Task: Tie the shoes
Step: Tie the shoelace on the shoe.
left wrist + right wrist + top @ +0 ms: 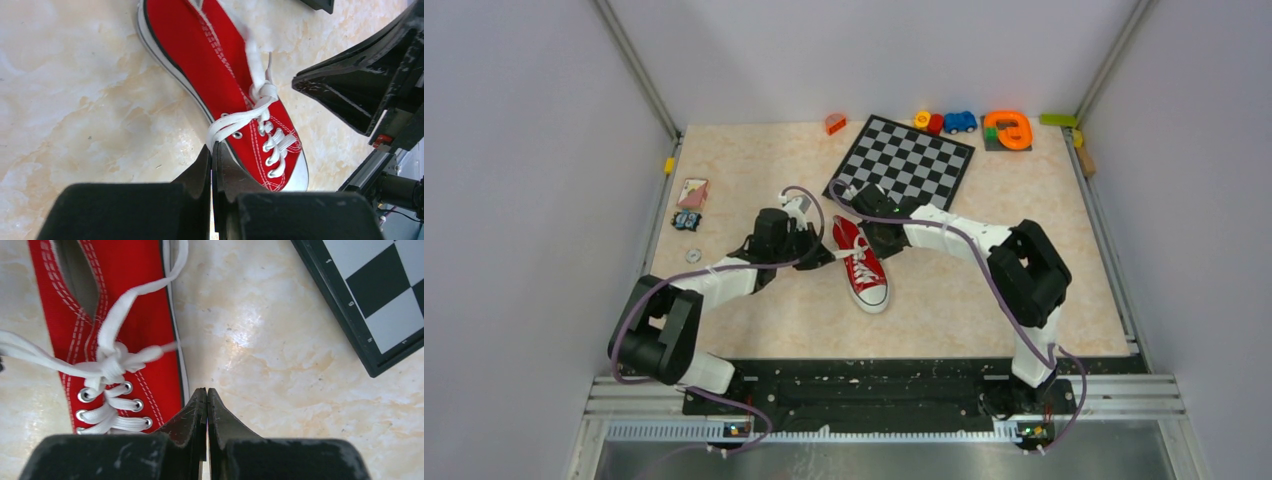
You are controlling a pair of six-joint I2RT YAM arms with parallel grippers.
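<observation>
The red shoe (864,265) lies mid-table with its white toe cap toward the near edge. Its white laces are drawn into a knot (265,92) over the tongue. My left gripper (212,146) sits at the shoe's left side. It is shut on a doubled strand of lace (235,122) that runs taut from the knot to its fingertips. My right gripper (206,390) is shut just off the shoe's other side, near the eyelets, with nothing between its fingers. A short lace end (160,350) sticks out loose from the knot. Another strand (150,287) trails over the shoe's right side.
A chessboard (904,160) lies just behind the shoe, its corner (380,315) close to my right gripper. Small toys (960,121) line the back edge. A card (692,192) and a small disc (693,256) lie at the left. Walls close in on three sides.
</observation>
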